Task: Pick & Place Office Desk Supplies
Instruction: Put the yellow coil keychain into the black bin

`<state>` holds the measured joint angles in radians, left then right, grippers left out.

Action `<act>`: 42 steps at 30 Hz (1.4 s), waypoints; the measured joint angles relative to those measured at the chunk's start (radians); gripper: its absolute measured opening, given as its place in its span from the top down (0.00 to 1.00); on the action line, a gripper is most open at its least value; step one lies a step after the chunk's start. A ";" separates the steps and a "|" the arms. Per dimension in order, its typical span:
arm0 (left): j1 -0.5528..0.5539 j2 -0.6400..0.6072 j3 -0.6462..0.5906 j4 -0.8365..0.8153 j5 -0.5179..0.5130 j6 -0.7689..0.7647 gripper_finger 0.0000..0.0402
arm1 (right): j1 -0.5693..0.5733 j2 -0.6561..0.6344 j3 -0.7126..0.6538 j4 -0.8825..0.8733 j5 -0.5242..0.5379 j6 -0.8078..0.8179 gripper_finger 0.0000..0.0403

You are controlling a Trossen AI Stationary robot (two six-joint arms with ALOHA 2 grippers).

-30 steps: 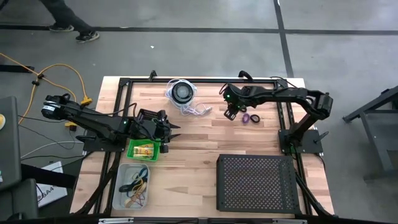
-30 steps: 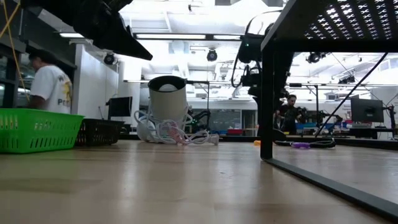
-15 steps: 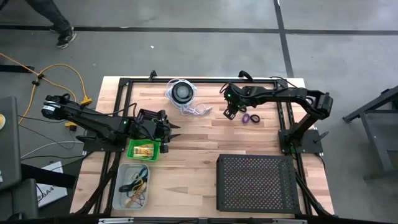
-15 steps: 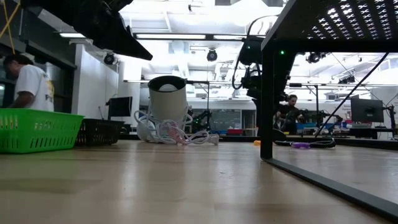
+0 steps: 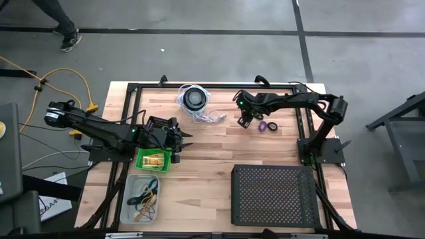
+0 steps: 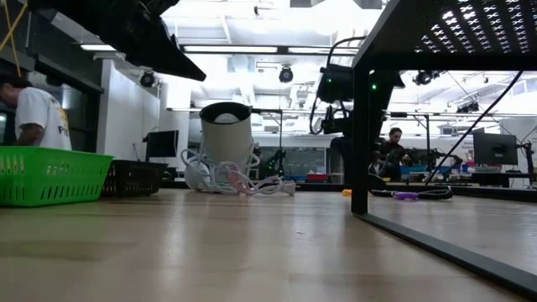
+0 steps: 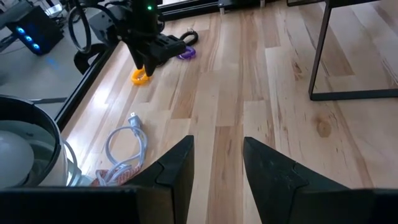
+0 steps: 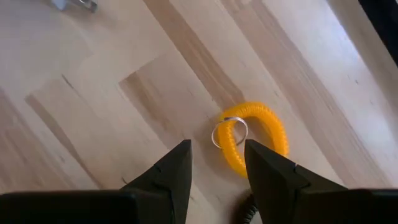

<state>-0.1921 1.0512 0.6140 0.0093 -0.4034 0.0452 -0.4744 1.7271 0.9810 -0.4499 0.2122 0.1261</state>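
Note:
An orange coiled loop (image 8: 273,127) carrying a thin metal ring (image 8: 230,132) lies flat on the table's far part. My right gripper (image 8: 217,147) hovers open just above it; the left wrist view shows that gripper (image 7: 148,57) over the loop (image 7: 140,76). A purple coiled loop (image 5: 267,126) and a dark one (image 7: 188,37) lie just to its right. My left gripper (image 5: 184,138) waits open beside a green basket (image 5: 154,160) that holds yellow packets. A clear bin (image 5: 143,198) holds several cable-like items.
A white cylindrical lamp with a white coiled cord (image 5: 194,99) sits at the far edge, left of my right gripper. A large black perforated tray (image 5: 273,196) stands on legs at the near right. Black frame rails (image 5: 307,126) border the table. Bare wood lies in the middle.
My right arm has drawn its elbow in, and its gripper has come down a little while staying over the orange loop. A person has walked past beyond the table's far left.

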 joint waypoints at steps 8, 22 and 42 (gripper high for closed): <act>0.000 0.000 0.000 0.000 0.000 0.000 0.67 | 0.000 0.000 0.000 -0.044 0.025 -0.041 0.66; 0.000 0.000 0.000 0.000 0.000 0.000 0.67 | -0.033 0.062 0.002 0.001 -0.062 -0.131 0.66; 0.000 0.000 0.000 0.000 0.000 0.000 0.67 | -0.039 0.063 0.001 0.015 -0.068 -0.142 0.91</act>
<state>-0.1921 1.0512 0.6140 0.0093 -0.4034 0.0456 -0.5133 1.7901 0.9821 -0.4352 0.1439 -0.0156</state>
